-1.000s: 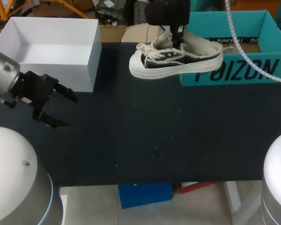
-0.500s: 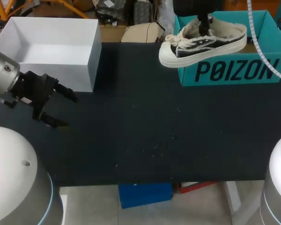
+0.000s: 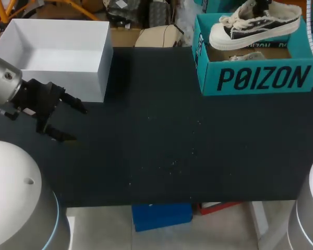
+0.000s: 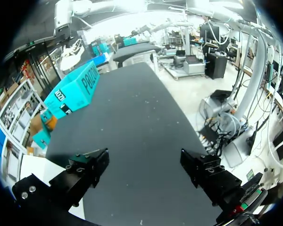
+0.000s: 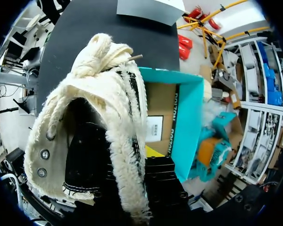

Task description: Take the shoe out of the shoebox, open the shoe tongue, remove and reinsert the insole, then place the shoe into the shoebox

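**A:** Shoe position?

**B:** Black-and-cream sneaker (image 3: 255,23), upper right of the head view. It is up in the air over the open top of the teal shoebox (image 3: 261,78), toe toward frame left, heel toward the right edge. The sole is level with the box's far rim or above it, not down inside.

**A:** What has it?

**B:** The right gripper (image 3: 261,5), barely in at the top edge, right over the shoe's opening. In the right wrist view the shoe's frayed cream collar and laces sit directly ahead of the fingers and crowd out most else. A black finger lies against the collar on the shoebox side. A yellow tip shows beside the shoe. The fingers are closed on the collar, since the shoe hangs from them with nothing under it.

**A:** Left side?

**B:** The left gripper (image 3: 77,124) is at mid-left of the head view, low over the black table (image 3: 172,146), just in front of the open white box (image 3: 57,52). Its fingers are spread wide, with bare tabletop between them in the left wrist view. It is well apart from the shoe and shoebox, which show small at the far end of the table ahead of it.
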Controlling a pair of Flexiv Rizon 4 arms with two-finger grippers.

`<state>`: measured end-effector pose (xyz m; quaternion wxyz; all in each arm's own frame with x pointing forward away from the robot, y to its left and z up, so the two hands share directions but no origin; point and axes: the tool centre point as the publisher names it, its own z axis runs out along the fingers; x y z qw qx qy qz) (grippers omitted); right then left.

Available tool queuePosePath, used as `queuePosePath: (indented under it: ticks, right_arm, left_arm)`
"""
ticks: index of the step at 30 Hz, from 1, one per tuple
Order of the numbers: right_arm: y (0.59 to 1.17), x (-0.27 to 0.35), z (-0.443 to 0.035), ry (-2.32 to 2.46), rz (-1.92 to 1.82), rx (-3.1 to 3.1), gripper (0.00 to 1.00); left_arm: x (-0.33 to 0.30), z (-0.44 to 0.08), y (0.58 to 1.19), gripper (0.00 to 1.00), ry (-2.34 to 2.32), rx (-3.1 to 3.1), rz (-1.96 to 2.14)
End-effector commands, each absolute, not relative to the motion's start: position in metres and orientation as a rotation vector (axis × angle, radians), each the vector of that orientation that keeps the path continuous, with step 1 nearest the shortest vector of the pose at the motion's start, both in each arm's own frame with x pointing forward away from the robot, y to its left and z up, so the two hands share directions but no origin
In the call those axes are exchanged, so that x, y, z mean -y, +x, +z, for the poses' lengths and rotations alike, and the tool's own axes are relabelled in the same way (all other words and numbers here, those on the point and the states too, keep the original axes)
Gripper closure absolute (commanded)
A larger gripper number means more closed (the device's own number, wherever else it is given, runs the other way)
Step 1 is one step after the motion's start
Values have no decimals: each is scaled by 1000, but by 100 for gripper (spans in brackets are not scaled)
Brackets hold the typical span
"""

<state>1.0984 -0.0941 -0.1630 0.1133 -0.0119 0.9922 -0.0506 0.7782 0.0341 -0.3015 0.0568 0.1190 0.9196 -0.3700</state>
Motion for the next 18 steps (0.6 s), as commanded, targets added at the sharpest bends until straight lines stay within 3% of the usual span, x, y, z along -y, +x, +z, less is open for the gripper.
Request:
queuePosePath:
  ticks: [1,18]
  right_arm:
    - [1156,103,-167,-32,-104,-2965,100]
    - [1264,144,-211,35,-122,-3007,100]
  left_arm:
    - [-33,-302,777,0,359,-2790,-1116]
    - [-33,-302,777,0,359,-2790,-1116]
